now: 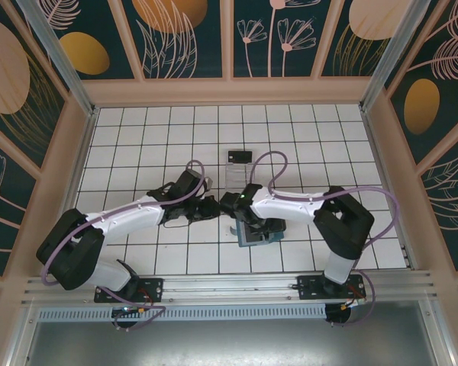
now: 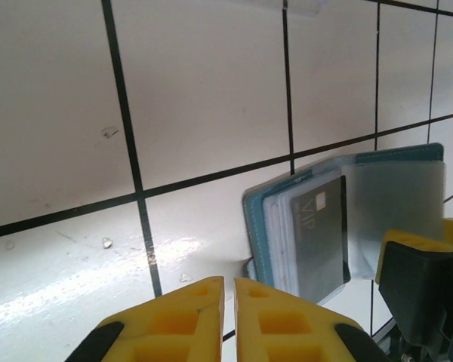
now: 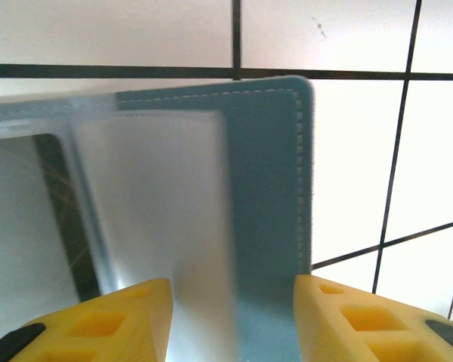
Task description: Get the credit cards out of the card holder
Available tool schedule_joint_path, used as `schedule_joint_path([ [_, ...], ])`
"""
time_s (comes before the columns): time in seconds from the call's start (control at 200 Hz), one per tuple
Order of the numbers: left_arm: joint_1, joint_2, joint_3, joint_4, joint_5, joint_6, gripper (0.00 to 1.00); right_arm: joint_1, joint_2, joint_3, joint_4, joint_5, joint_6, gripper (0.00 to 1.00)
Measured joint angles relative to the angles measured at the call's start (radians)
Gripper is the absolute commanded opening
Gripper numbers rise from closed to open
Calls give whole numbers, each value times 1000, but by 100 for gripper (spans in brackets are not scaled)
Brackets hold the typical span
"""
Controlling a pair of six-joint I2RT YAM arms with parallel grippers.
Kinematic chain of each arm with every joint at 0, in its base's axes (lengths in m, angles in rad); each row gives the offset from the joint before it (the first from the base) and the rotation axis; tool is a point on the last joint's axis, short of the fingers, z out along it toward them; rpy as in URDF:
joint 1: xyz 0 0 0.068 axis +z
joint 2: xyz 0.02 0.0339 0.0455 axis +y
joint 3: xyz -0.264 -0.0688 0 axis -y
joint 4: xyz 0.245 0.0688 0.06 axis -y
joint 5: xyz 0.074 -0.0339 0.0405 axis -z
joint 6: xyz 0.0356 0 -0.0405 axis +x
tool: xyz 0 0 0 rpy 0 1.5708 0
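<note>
The teal card holder [image 2: 408,162] lies open on the white tiles, also visible under my right forearm [image 1: 257,235]. A dark grey card [image 2: 319,234] marked VIP sits in one of its clear sleeves, with pale sleeve edges stacked beside it. My right gripper [image 3: 232,320] is open, its yellow fingers [image 3: 359,320] standing on either side of the holder's teal cover [image 3: 268,188] and a clear sleeve [image 3: 155,211]; the dark card's edge [image 3: 60,211] shows to the left. My left gripper [image 2: 229,317] is shut and empty, hovering just left of the holder.
A clear plastic tray [image 1: 236,178] stands just beyond the two grippers, with a small dark rectangle [image 1: 238,156] at its far end. Pink walls ring the tiled floor [image 1: 153,137]. Both wrists [image 1: 223,204] nearly meet at the middle.
</note>
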Motion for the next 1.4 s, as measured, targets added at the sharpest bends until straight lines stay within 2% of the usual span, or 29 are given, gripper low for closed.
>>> schedule_joint_path([
  [0.195, -48, 43, 70, -28, -4, 0, 14, -80, -119, -120, 89, -31, -36, 46],
  [0.4, -106, 91, 146, -38, -13, -9, 14, -138, -191, -234, 201, -65, -91, 39],
  [0.53, -132, 117, 175, -37, -20, -27, 13, -148, -193, -276, 251, -78, -117, 30],
  [0.676, -141, 130, 175, -36, -20, -54, 13, -154, -193, -295, 286, -88, -131, 31],
  [0.836, -141, 130, 175, -32, -24, -73, 13, -156, -214, -284, 273, -80, -128, 42],
  [1.116, -141, 130, 161, -13, -27, -77, 13, -157, -261, -167, 248, -83, -129, 43],
  [1.261, -141, 128, 140, -11, -35, -77, 13, -161, -287, -142, 284, -142, -132, 40],
  [1.401, -141, 118, 123, -9, -39, -85, 12, -209, -342, -189, 429, -311, -140, 33],
])
